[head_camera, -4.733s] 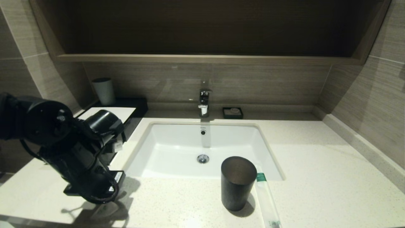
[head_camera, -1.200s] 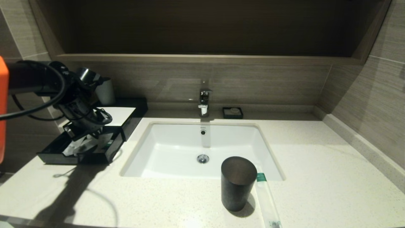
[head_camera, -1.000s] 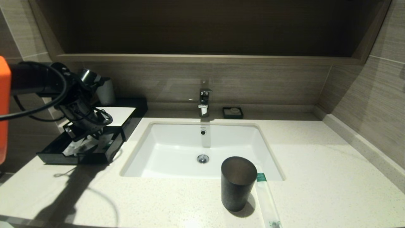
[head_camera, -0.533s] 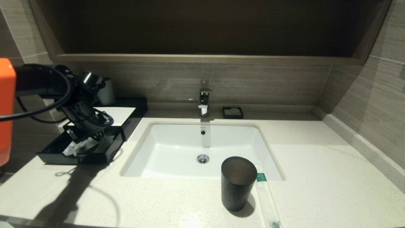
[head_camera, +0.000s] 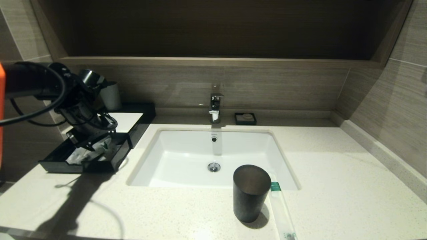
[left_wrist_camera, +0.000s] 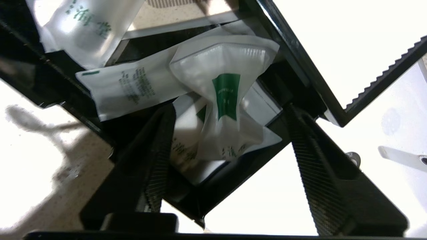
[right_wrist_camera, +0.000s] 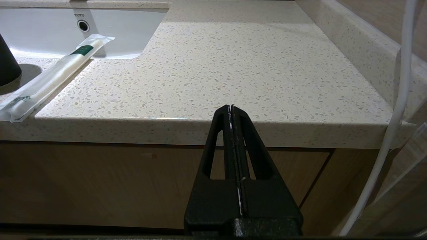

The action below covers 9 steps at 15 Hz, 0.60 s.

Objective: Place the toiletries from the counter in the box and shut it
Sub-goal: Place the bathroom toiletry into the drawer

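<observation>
Several translucent white plastic sachets with green labels [left_wrist_camera: 220, 100] are piled in the pulled-out drawer of the low black box [head_camera: 115, 159]. One long narrow sachet [head_camera: 282, 213] is left on the speckled cream counter [head_camera: 333, 186].

The word TOTO is printed in small dark letters on the inner wall of the sink [right_wrist_camera: 100, 30], just above the round overflow hole [right_wrist_camera: 83, 25], toward ten o'clock in the right wrist view. The sachets [left_wrist_camera: 220, 100] in the drawer [left_wrist_camera: 83, 116] carry green labels and lines of fine green print, but that fine print is too small to read. So is the green label on the long sachet [right_wrist_camera: 53, 80] lying on the counter [right_wrist_camera: 233, 66].
</observation>
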Tool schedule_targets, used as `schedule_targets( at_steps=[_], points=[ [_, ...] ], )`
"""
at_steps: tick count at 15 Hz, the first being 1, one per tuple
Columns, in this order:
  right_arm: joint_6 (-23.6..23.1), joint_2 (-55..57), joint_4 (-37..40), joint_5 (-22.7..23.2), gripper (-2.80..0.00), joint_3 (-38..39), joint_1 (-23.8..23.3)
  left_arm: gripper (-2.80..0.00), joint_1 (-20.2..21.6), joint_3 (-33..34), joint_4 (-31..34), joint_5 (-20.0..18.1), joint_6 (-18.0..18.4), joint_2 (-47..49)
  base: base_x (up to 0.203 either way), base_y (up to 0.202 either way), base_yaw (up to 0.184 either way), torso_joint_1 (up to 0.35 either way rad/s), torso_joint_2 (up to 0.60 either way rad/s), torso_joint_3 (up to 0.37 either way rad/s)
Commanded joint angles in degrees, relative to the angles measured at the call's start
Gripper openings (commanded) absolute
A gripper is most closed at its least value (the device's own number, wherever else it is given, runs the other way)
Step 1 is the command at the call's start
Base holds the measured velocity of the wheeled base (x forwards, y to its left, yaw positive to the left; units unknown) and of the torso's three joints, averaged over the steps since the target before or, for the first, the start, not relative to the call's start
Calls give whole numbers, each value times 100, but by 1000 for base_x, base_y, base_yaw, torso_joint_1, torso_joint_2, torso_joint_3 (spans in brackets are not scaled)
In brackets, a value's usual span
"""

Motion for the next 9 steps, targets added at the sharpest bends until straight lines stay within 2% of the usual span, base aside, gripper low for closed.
schedule_targets(
  at_steps=[1, 6, 9],
  points=[
    [-5, 0, -2, 0, -280, 0, 0, 0, 4, 10, 71, 8, -16, -171, 0, 0, 0, 0, 0, 0],
    [-5, 0, -2, 0, -280, 0, 0, 0, -3, 50, 289, 26, 58, -831, 0, 0, 0, 0, 0, 0],
    [-5, 0, -2, 0, -280, 0, 0, 0, -74, 85, 356, 24, 326, -1458, 0, 0, 0, 0, 0, 0]
  ],
)
